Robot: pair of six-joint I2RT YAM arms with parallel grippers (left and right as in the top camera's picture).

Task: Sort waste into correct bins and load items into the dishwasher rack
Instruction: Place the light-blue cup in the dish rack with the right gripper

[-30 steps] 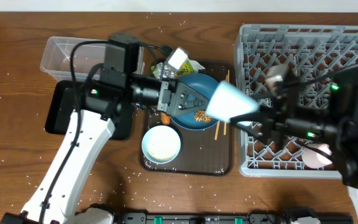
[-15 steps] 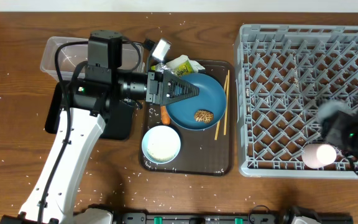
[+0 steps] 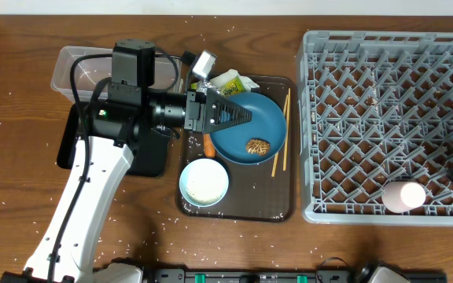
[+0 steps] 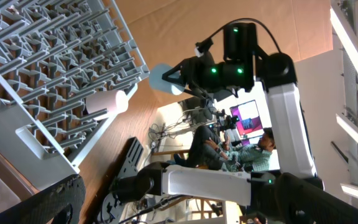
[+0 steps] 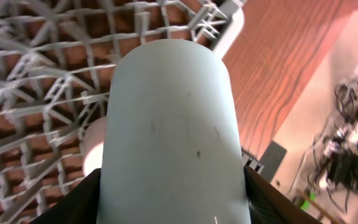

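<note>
Overhead view, centre frame: my left gripper (image 3: 242, 115) hangs with jaws spread and empty over the upper-left rim of the blue dish (image 3: 266, 122). My left arm hides part of the tub (image 3: 73, 67) and black tray (image 3: 73, 145) at left. The dish carries the food piece (image 3: 257, 146). The carrot (image 3: 208, 145) lies at its left edge, the bowl (image 3: 204, 181) below, the chopsticks (image 3: 283, 130) to the right and the wrapper (image 3: 230, 81) above, all on the brown tray (image 3: 281, 208).

At far right, my right gripper (image 4: 178, 74) clamps the light blue cup (image 5: 173, 124) over the rack (image 3: 384, 47). In the right wrist view the cup blocks some pegs. The pink cup (image 3: 403, 195) lies in the rack's lower right.
</note>
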